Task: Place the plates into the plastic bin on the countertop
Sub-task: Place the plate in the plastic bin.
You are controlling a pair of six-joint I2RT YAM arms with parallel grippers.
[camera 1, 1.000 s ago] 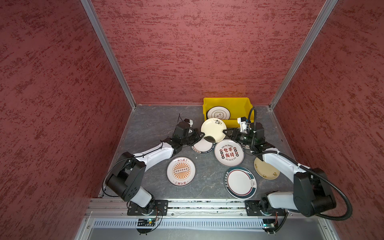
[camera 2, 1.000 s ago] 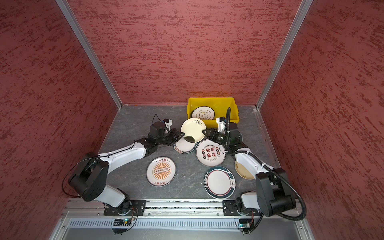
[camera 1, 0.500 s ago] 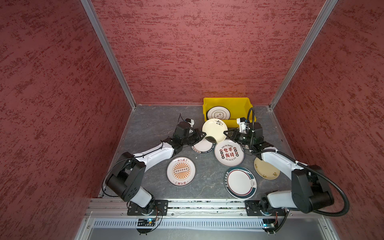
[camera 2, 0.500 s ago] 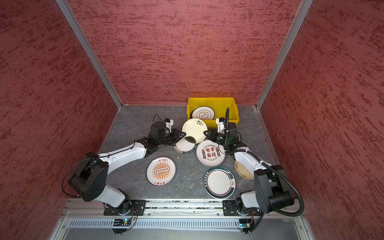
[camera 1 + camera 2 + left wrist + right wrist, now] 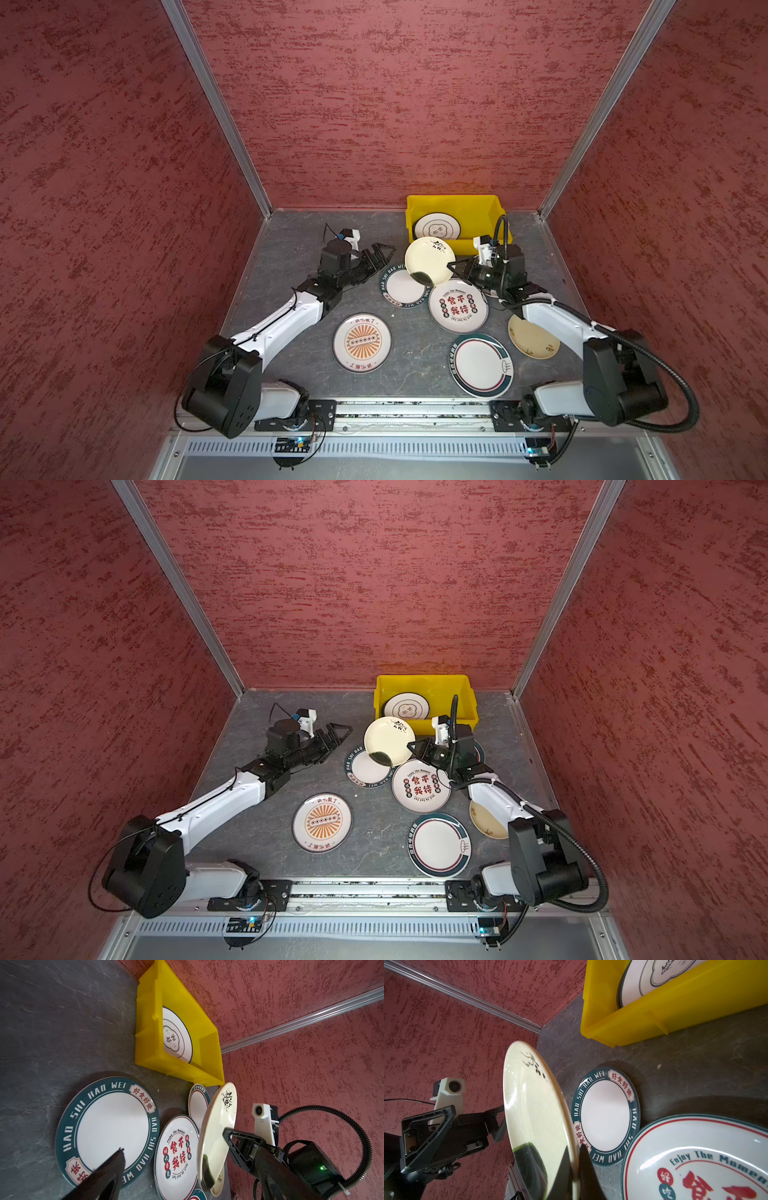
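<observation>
Since a second ago the left hand (image 5: 380,255) has let go of the cream plate (image 5: 428,258) and backed off. It now stands spread wide and empty above the table (image 5: 291,241), clear of the rim. On the near side of it the orange sunburst plate (image 5: 361,343) lies flat, its red characters too small to read. Next, a teal-rimmed plate (image 5: 108,1126) reads "HAO SHI HAO WEI", with 好食好味 in red. Over its edge the cream plate, marked with a black sprig, hangs tilted, apparently passed across so the arm nearer the bin can carry it in. A white plate (image 5: 176,1157) beside it reads "Enjoy The Moment" around large red characters. The yellow plastic bin (image 5: 453,201) at the back wall holds one plate (image 5: 436,226) with black characters in a cloud-shaped frame. The right hand (image 5: 451,268) pinches the cream plate's rim.
</observation>
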